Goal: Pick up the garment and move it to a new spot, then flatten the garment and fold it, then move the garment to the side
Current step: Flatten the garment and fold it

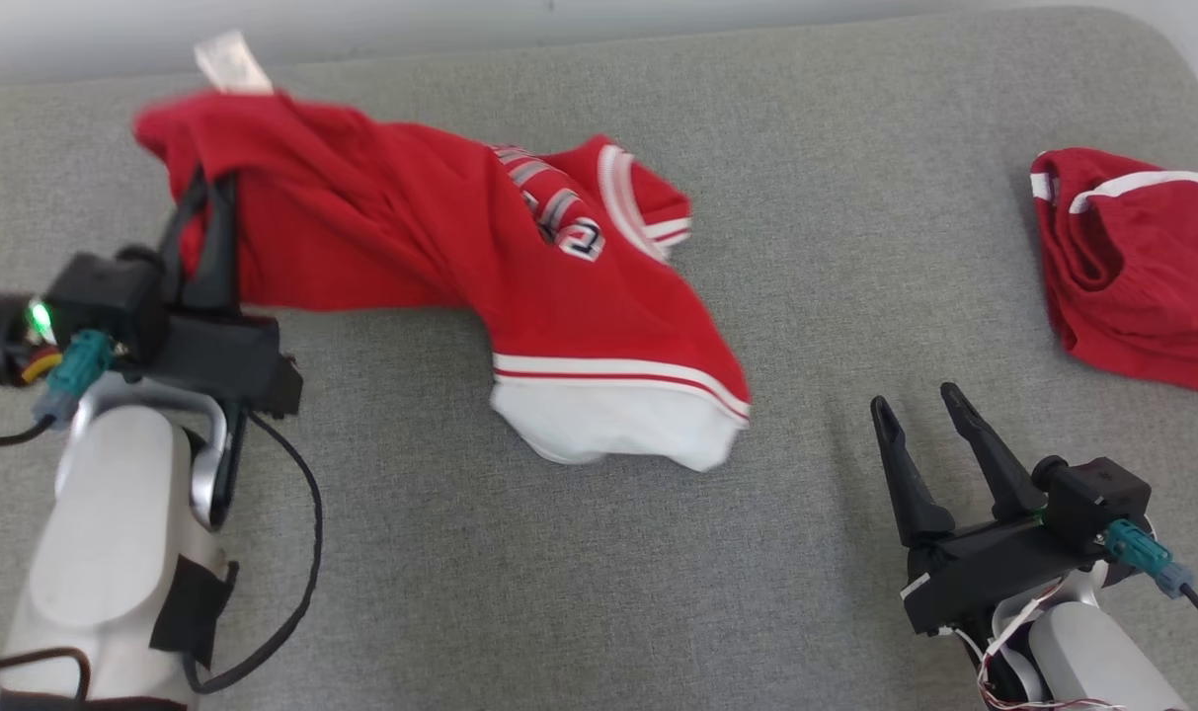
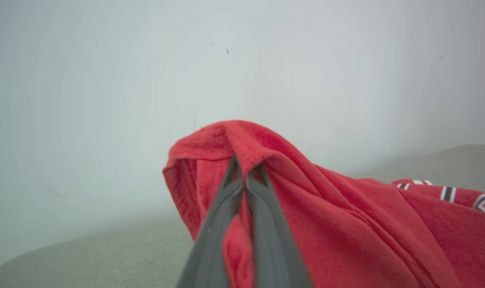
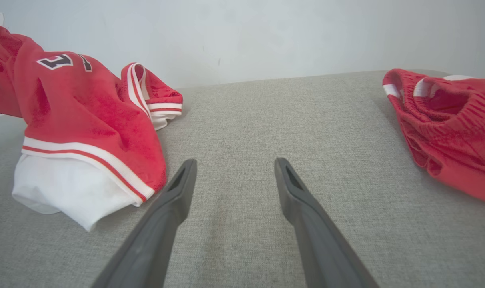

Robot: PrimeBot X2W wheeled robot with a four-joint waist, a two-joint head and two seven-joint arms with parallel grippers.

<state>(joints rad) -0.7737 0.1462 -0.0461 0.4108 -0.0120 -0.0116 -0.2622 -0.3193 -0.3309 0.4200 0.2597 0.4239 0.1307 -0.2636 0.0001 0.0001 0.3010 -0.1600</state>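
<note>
L gripper [image 1: 213, 184] clamped on red garment [image 1: 411, 237], R gripper [image 1: 915, 400] idle.

L jaws pinched together on a fold at garment's far-left end [image 2: 326, 208], that end raised off the grey fabric surface [image 1: 460, 573]; rest drapes down to the right, white-lined hem w/ red/white stripes resting on surface mid-frame. White tag [image 1: 231, 61] sticks up at the lifted end. R jaws wide apart, nothing between them, low over bare surface just right of the hem. 2nd red garment [image 1: 1142, 267] bunched at far right, well apart.
</note>
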